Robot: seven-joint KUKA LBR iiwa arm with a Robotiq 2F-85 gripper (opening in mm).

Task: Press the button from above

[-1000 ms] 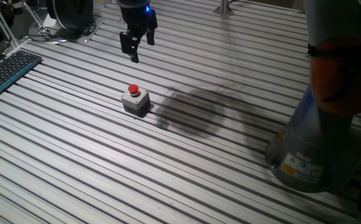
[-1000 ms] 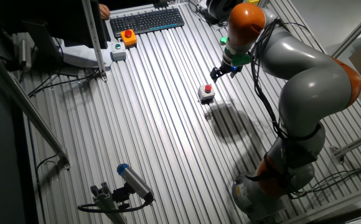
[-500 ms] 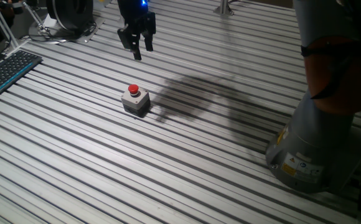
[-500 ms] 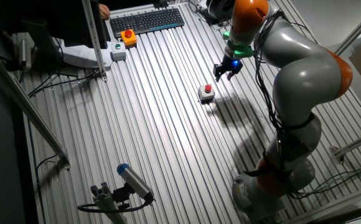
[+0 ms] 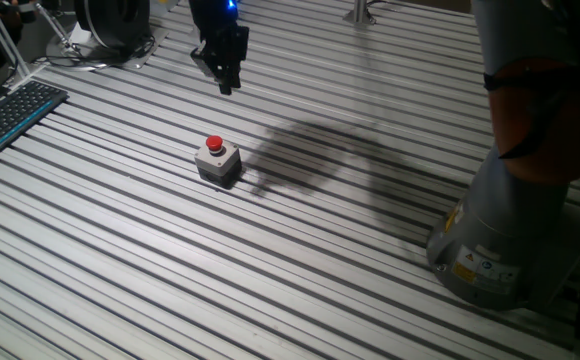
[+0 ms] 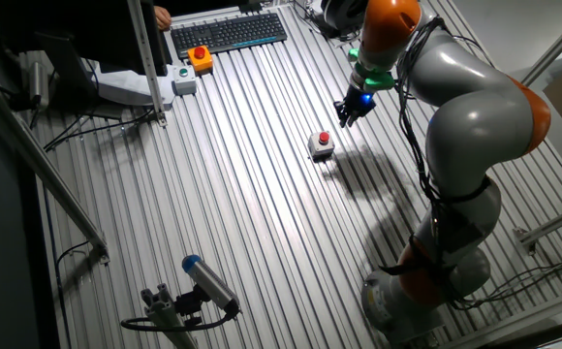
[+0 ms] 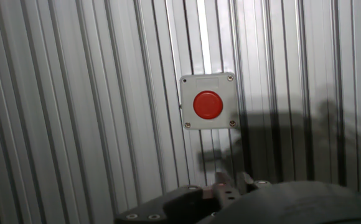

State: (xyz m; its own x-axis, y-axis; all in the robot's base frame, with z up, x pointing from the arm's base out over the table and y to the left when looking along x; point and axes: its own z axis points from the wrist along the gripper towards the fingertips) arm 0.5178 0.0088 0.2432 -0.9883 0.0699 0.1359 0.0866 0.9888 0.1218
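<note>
The button [image 5: 215,145] is a small red dome on a light-grey square box [image 5: 218,163] standing on the slatted metal table. It also shows in the other fixed view [image 6: 324,138] and in the hand view [image 7: 207,104], just above the middle of the frame. My gripper [image 5: 227,84] hangs in the air above and beyond the button, apart from it. In the other fixed view my gripper [image 6: 344,115] is up and to the right of the button. Its fingers are partly closed, with a gap still between them, and hold nothing. The fingertips [image 7: 230,182] show at the bottom of the hand view.
A black keyboard [image 5: 8,115] lies at the table's left edge. An orange box with a red button [image 6: 200,58] sits near it. My grey base [image 5: 505,245] stands at the right. A blue-tipped tool [image 6: 206,280] lies at the near edge in the other fixed view.
The fingers, spread apart one second ago, have partly closed. The gripper has come down a little and stays above and beyond the button. The button has not moved.
</note>
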